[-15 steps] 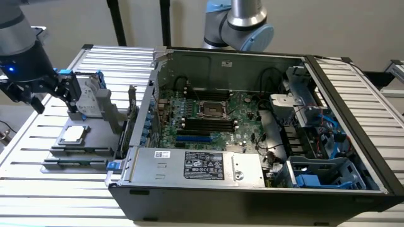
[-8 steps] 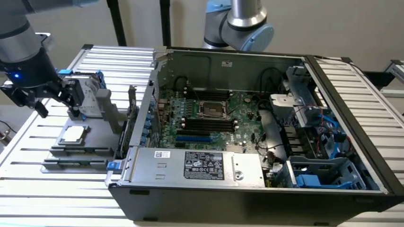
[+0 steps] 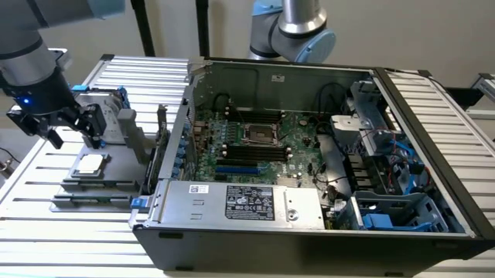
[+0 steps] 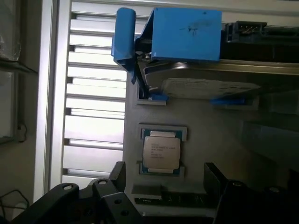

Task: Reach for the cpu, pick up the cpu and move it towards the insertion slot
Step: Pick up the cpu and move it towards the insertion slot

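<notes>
**Tool state.** The gripper [image 3: 77, 138] is fully open and holds nothing. In the wrist view the gripper [image 4: 163, 170] hangs above the cpu [image 4: 161, 151] without touching it. Its two black fingers [image 4: 117, 175] stand well apart, one on each side of the chip's line.

**Task item.** The cpu [image 3: 91, 164] lies flat, metal top upward, in a square recess of a grey fixture plate [image 3: 101, 188]. The plate rests on the slatted worktop [image 3: 46, 231], near the worktop edge at the exterior view's left. The printed lid of the chip is legible as text lines only; the wording cannot be read.

**Adjacent items.** A hard drive [image 3: 108, 119] in a blue frame stands on the same fixture plate [image 4: 210, 135], at the plate's far edge beyond the cpu. In the wrist view the hard drive [image 4: 210, 87] is near the chip but apart from it.

**Target.** The insertion slot [image 3: 261, 134] is a square socket with a shiny metal frame. It sits on the motherboard [image 3: 298, 130] inside the open computer case [image 3: 309, 243], which occupies the middle of the worktop. Long black memory slots [image 3: 251, 153] run just beside the socket. The slot is well apart from both the cpu and the gripper, with the case wall between them.
</notes>
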Action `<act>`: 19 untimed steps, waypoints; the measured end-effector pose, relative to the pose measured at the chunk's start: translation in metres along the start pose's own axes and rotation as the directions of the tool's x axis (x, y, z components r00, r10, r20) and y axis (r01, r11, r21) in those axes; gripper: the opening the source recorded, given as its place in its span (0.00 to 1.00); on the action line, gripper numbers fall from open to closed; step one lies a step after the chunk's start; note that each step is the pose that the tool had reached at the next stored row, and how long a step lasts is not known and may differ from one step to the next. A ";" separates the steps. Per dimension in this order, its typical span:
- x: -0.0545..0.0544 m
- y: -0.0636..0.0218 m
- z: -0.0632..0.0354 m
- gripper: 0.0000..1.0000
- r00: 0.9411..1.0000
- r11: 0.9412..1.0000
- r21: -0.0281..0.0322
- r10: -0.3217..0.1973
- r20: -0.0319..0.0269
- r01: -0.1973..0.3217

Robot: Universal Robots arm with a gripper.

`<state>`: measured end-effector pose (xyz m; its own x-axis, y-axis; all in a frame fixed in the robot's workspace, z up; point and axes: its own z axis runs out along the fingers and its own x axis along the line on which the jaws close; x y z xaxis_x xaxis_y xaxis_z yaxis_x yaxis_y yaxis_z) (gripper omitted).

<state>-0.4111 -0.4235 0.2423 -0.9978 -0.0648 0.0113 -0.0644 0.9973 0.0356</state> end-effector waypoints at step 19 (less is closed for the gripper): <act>0.001 -0.0011 0.0345 0.77 0.999 0.999 0.000 0.035 0.007 -0.035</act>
<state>-0.4125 -0.4236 0.2078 -0.9996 -0.0292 0.0051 -0.0290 0.9990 0.0347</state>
